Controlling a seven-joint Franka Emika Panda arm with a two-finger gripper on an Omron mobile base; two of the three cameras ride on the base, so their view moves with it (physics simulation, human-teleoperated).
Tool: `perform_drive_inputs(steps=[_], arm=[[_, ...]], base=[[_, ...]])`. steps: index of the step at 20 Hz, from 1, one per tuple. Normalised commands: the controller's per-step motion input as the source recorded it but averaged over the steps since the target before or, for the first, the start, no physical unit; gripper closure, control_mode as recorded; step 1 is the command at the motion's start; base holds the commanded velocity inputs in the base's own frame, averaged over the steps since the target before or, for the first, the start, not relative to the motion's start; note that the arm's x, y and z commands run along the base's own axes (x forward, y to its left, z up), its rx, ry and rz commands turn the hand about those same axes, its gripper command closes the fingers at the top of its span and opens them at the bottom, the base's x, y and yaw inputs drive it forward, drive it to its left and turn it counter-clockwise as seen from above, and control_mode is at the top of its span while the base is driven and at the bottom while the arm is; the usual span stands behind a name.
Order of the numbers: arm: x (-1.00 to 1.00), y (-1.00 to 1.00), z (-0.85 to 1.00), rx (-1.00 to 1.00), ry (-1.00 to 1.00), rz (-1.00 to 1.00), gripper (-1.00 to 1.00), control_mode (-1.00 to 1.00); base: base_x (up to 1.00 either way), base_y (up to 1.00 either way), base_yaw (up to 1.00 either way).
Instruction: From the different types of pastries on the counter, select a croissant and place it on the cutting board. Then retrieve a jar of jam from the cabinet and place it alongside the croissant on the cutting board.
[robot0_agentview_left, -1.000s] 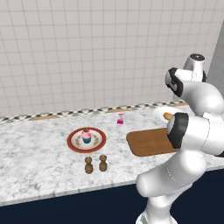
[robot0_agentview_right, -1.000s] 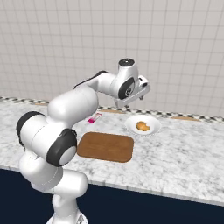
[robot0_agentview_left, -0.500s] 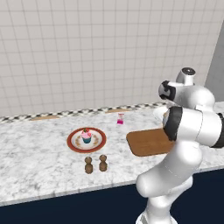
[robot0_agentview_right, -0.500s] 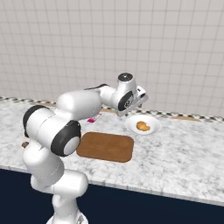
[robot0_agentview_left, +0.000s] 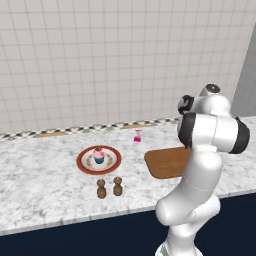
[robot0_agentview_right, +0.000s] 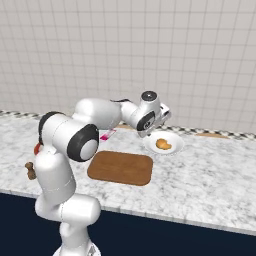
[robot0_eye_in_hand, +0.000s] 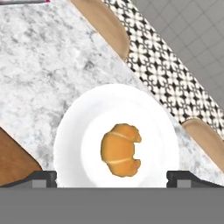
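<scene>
The golden croissant (robot0_eye_in_hand: 121, 149) lies in the middle of a white plate (robot0_eye_in_hand: 74, 131) on the marbled counter (robot0_agentview_right: 210, 185). My gripper (robot0_eye_in_hand: 111, 177) hovers above it, open, with its tips wide apart on either side of the pastry and nothing held. From the right base view the gripper (robot0_agentview_right: 159, 125) hangs just over the back left of the croissant (robot0_agentview_right: 163, 145). The brown cutting board (robot0_agentview_right: 121, 167) lies bare to the plate's front left, also cutting board (robot0_agentview_left: 167, 162). A pink-frosted cupcake (robot0_agentview_left: 99, 157) sits on a red-rimmed plate (robot0_agentview_left: 82, 162). The jar of jam and the cabinet are out of view.
Two brown shakers (robot0_agentview_left: 109, 187) stand in front of the red-rimmed plate. A small pink bottle (robot0_agentview_left: 137, 135) stands at the back near the tiled wall, behind the board. A patterned strip (robot0_eye_in_hand: 166, 74) runs along the wall's foot.
The arm has folded down and the hand has dropped from well above the counter to just over the white plate. The things on the counter have not moved.
</scene>
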Motion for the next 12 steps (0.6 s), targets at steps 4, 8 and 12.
perform_drive_inputs(steps=[4, 8, 12], arm=[[0.29, -0.25, -0.2, 0.0, 0.0, 0.1, -1.0, -1.0], [0.06, -0.04, -0.19, 0.0, 0.0, 0.02, -1.0, -1.0], [0.0, 0.0, -0.17, 0.0, 0.07, 0.0, -1.0, -1.0]], base=[[0.0, 0.0, 0.0], [0.0, 0.0, 0.0], [0.0, 0.0, 0.0]])
